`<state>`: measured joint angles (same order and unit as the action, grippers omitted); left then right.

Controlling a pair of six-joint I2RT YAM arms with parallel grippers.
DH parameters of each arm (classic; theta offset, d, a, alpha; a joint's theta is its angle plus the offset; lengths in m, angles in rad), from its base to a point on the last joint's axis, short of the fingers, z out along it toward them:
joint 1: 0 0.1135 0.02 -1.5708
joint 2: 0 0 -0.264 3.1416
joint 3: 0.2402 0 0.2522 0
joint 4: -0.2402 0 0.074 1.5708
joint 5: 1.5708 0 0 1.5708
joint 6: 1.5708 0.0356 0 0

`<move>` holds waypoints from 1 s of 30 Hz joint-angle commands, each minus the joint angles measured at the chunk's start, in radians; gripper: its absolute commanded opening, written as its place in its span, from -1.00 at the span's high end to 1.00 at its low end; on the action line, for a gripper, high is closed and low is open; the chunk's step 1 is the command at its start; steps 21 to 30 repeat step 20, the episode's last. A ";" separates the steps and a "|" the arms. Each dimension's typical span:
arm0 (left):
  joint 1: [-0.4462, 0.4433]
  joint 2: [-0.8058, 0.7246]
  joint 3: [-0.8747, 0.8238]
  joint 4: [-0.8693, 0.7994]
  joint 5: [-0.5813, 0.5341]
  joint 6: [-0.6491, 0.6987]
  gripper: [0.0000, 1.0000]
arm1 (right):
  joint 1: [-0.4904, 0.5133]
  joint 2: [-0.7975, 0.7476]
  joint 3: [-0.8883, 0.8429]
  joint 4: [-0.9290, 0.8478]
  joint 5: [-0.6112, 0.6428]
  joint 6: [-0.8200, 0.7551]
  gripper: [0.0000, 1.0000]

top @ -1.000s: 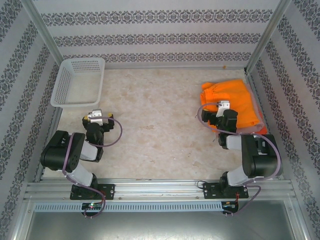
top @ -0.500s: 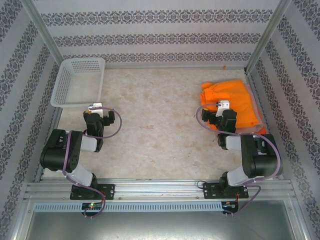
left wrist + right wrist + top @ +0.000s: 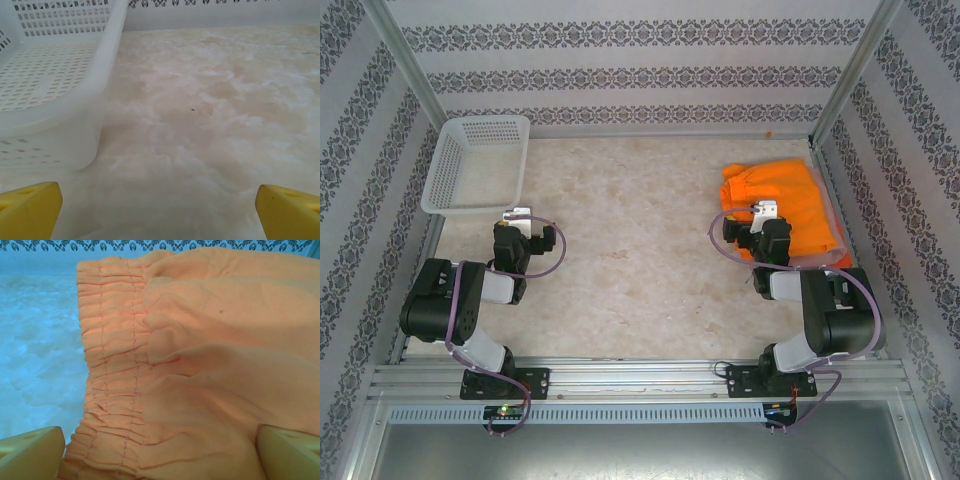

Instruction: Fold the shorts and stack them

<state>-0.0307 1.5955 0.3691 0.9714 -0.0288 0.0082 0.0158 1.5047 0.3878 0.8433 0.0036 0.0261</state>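
Shorts [image 3: 200, 365], orange, gathered elastic waist, rumpled, left fingers [image 3: 30, 210] and right fingers [image 3: 287, 452] spread, empty

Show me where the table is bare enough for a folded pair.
The wide middle of the table, between the basket and the shorts, is bare. Crowded: the far right, where the shorts lie with the right pincer at their edge.

Orange shorts [image 3: 792, 190] under the right tool [image 3: 760, 209], white mesh basket [image 3: 470, 170] just beyond the left tool [image 3: 517, 214].
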 commanded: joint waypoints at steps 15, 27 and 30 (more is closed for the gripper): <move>0.020 -0.009 0.023 -0.045 0.027 0.002 -1.00 | 0.001 0.000 0.005 0.030 0.015 -0.008 -0.95; 0.038 -0.012 0.021 -0.043 0.048 -0.009 -1.00 | 0.001 0.000 0.005 0.030 0.015 -0.007 -0.95; 0.038 -0.012 0.021 -0.043 0.048 -0.009 -1.00 | 0.001 0.000 0.005 0.030 0.015 -0.007 -0.95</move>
